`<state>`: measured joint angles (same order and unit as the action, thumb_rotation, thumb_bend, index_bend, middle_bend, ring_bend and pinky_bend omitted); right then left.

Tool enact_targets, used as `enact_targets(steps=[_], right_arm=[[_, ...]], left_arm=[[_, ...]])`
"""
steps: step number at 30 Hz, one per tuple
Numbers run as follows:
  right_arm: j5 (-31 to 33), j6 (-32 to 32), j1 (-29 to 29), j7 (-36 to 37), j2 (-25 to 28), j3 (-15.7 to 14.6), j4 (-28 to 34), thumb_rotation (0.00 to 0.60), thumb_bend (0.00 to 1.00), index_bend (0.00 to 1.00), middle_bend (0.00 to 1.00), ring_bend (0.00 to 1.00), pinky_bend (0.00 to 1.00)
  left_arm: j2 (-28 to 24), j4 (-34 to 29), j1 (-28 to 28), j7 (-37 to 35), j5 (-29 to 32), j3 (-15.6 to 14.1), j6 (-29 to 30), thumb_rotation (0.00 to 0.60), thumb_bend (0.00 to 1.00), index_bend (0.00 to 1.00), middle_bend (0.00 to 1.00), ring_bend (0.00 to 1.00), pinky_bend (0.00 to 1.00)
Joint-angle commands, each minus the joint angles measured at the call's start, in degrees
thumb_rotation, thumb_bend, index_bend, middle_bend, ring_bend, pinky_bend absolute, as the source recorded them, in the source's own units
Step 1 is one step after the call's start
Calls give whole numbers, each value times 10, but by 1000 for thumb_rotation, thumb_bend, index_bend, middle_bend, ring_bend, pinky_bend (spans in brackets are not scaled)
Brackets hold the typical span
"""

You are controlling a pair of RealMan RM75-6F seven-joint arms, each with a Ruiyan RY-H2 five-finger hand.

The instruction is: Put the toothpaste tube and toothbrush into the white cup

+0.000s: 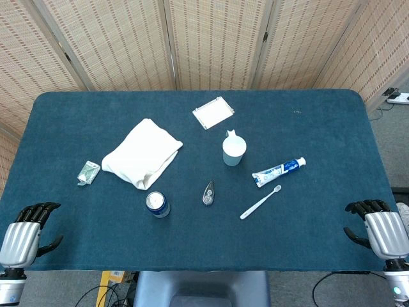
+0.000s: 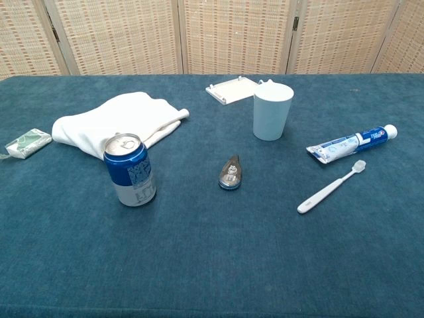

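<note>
Nothing is being carried yet; the task is sitting at its very start, as I judge it. At the bottom corners of the head view both hands are hovering above the near table edge: the left hand (image 1: 25, 233) in the lower left, the right hand (image 1: 379, 227) in the lower right, each with fingers curled in and gripping nothing. Neither is showing in the chest view.

Moving up the frame, the toothbrush (image 1: 260, 202) is lying flat right of centre, bristles pointing to the upper right. Just above it the toothpaste tube (image 1: 278, 171) is lying flat too, cap toward the right, close to the brush but apart from it. Further up and to the left, the white cup (image 1: 234, 151) is standing upright, mouth open, near the frame's centre.

The next move is probably calling for the right hand, the closer one, to be opening and reaching to the brush or tube for a pinch off the cloth.
</note>
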<state>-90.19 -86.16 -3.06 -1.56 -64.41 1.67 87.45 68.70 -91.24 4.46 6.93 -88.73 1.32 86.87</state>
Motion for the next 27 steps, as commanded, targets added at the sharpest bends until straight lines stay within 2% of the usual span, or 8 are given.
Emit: enact_targets(steps=[1, 9, 12, 18, 27], right_arm=[[0, 0, 0, 0, 0, 0, 0, 600, 110, 433, 481, 372, 334], [7, 18, -13, -5, 2, 6, 8, 600, 112, 434, 477, 372, 334], [20, 36, -26, -30, 2, 15, 15, 600, 174, 434, 472, 372, 334], [54, 121, -88, -78, -7, 43, 22, 600, 204, 433, 435, 343, 334], [94, 257, -198, -117, -73, 74, -62, 600, 157, 365, 372, 276, 334]], left_arm=[[1, 0, 1, 1, 1, 0, -1, 600, 270, 253, 262, 218, 230], [3, -1, -2, 1, -1, -2, 4, 600, 270, 253, 263, 218, 230], [3, -1, -4, -1, 2, 0, 7, 600, 269, 253, 263, 218, 230], [3, 1, -8, -4, 5, -2, 9, 600, 269, 253, 263, 218, 230], [-2, 2, -22, -8, 15, -5, 19, 600, 270, 253, 262, 218, 230]])
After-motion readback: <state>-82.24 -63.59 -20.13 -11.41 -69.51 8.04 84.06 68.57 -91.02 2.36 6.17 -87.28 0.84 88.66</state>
